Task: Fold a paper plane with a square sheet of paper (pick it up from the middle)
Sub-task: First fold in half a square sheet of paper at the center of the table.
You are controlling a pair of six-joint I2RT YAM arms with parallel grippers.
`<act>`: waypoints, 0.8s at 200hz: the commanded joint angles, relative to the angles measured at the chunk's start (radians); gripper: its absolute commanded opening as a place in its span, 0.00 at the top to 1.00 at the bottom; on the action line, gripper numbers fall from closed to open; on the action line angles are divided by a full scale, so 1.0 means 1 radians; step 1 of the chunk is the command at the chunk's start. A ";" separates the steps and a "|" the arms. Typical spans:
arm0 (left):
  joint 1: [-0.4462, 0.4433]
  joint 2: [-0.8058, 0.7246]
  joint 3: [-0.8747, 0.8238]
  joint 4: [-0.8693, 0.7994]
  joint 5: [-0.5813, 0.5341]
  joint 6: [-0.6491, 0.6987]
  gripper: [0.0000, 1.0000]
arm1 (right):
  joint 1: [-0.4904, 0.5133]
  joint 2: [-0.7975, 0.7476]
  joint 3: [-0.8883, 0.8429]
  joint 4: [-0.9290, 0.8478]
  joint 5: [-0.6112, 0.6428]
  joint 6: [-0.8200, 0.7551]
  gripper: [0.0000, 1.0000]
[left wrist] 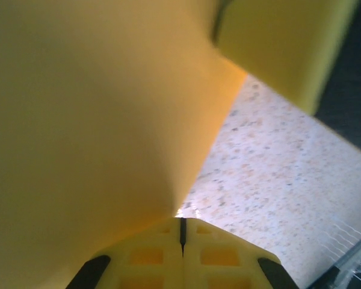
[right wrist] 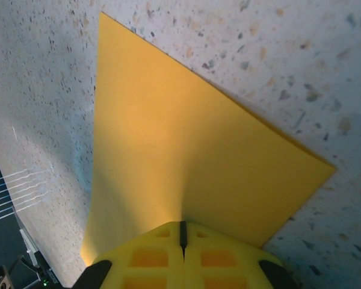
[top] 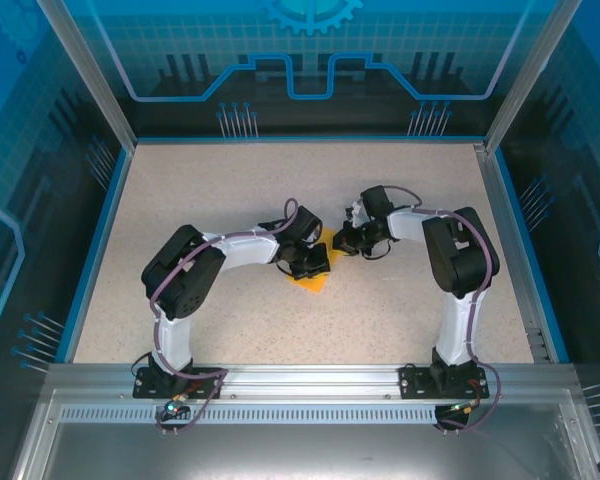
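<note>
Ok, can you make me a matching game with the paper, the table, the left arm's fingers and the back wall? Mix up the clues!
Things:
1. sheet of paper
2. table
3. left fingers
4. back wall

Clues:
A. blue with bright lines
B. pinched shut
C. speckled beige
D. orange, between the two arms

Pairs: 1-D, 2-C, 3-B, 4-A
</note>
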 commanded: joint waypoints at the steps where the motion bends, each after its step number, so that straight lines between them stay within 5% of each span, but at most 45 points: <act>1: 0.008 -0.022 0.011 0.108 0.076 0.039 0.98 | 0.003 0.051 0.010 -0.079 0.053 -0.021 1.00; 160: 0.032 0.061 -0.092 0.090 0.097 0.092 0.98 | 0.000 0.077 0.001 -0.129 0.093 -0.026 1.00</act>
